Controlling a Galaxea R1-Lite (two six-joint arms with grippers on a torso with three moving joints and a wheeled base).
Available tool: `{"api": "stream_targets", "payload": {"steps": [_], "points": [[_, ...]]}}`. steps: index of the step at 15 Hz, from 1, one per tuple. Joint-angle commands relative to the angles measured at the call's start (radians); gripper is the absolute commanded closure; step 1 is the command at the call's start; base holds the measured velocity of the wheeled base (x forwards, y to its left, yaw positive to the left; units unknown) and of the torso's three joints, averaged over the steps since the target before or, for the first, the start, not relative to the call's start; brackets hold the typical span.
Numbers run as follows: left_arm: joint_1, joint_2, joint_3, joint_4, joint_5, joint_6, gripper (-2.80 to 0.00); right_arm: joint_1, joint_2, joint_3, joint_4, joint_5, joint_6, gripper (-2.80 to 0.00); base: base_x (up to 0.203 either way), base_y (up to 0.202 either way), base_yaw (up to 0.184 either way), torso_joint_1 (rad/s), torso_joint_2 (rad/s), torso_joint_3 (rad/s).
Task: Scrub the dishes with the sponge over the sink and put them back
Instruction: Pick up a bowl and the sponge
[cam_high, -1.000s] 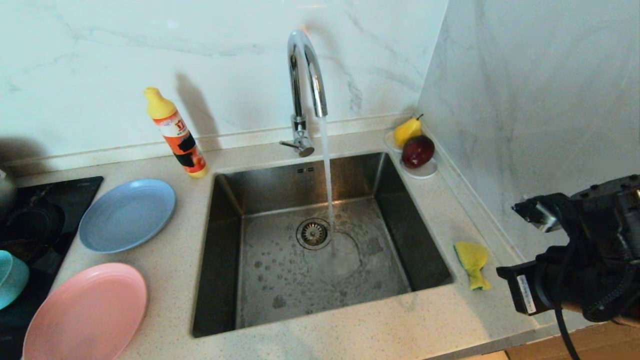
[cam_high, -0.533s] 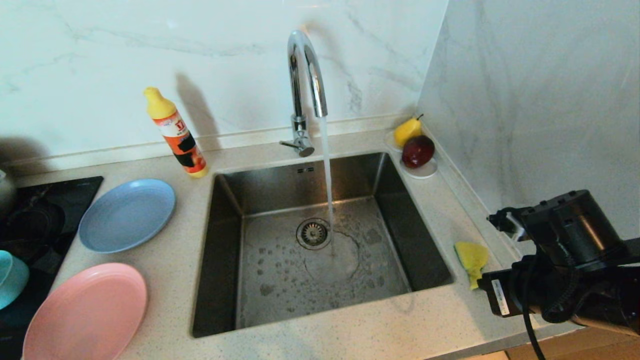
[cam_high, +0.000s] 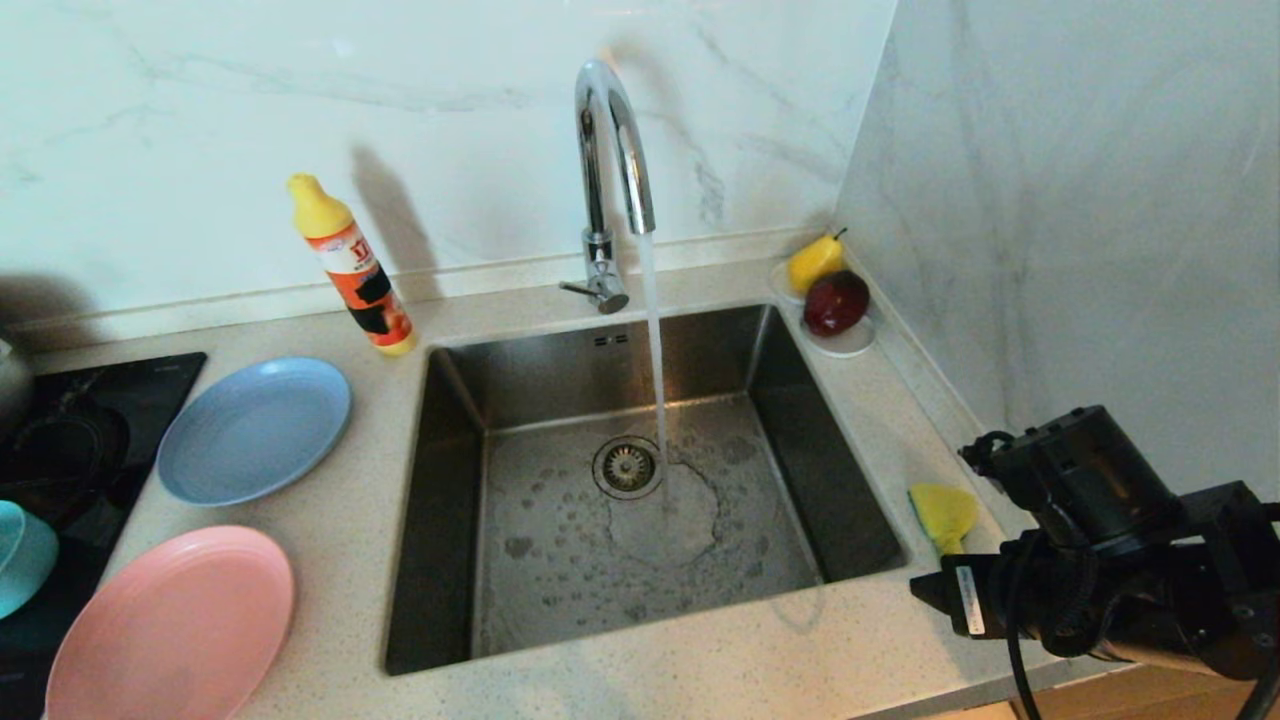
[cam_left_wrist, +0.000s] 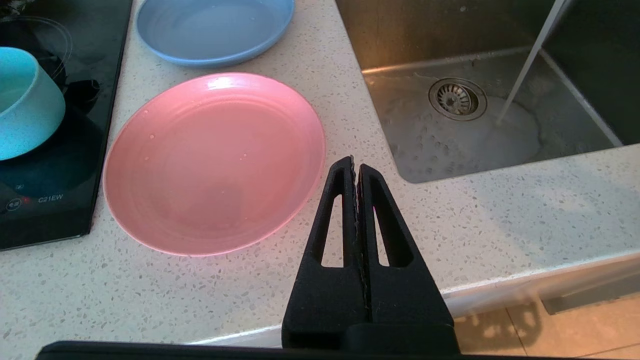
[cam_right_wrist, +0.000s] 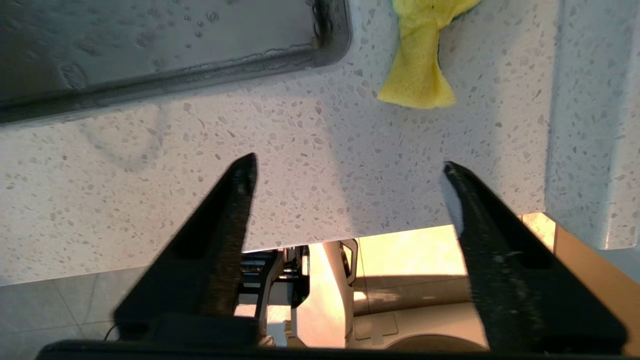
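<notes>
The yellow sponge (cam_high: 942, 512) lies on the counter just right of the sink (cam_high: 445, 500). My right gripper (cam_right_wrist: 348, 164) hovers open over the counter's front edge, a little short of the sponge (cam_right_wrist: 419, 70), with nothing between its fingers. The right arm (cam_high: 1100, 570) covers the sponge's near end in the head view. Left of the sink rest the pink plate (cam_high: 170, 625) and the light-blue plate (cam_high: 255, 428); the teal bowl (cam_high: 20, 555) stands on the hob. My left gripper (cam_left_wrist: 355, 167) is parked shut and empty above the counter beside the pink plate (cam_left_wrist: 215, 160).
Water runs from the chrome tap (cam_high: 610, 150) into the basin near the drain (cam_high: 627, 466). A detergent bottle (cam_high: 355, 265) stands behind the blue plate. A white saucer (cam_high: 845, 345) with a pear and an apple sits in the back right corner. A marble wall (cam_high: 1050, 250) closes the right side.
My right arm has swung left and lower over the counter's front right corner, and it now covers the near end of the sponge. The left arm has kept still.
</notes>
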Motion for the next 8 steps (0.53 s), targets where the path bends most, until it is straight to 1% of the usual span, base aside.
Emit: {"api": "stream_targets", "payload": {"steps": [1,5,7,8], "points": [[0.0,0.0,0.012,-0.001,0.0,0.001,0.0,-0.007,0.013,0.003,0.001,0.005,0.004,-2.8,0.0,0.0,0.0,0.0,0.0,0.0],[0.0,0.0,0.012,-0.001,0.0,0.001,0.0,-0.019,0.059,0.006,0.0,0.026,0.046,-2.8,0.0,0.0,0.0,0.0,0.0,0.0],[0.0,0.0,0.012,-0.001,0.0,0.001,0.0,-0.043,0.103,-0.006,-0.004,0.026,0.082,-2.8,0.0,0.0,0.0,0.0,0.0,0.0],[0.0,0.0,0.012,-0.001,0.0,0.001,0.0,-0.063,0.117,-0.01,-0.029,0.03,0.089,-2.8,0.0,0.0,0.0,0.0,0.0,0.0]]}}
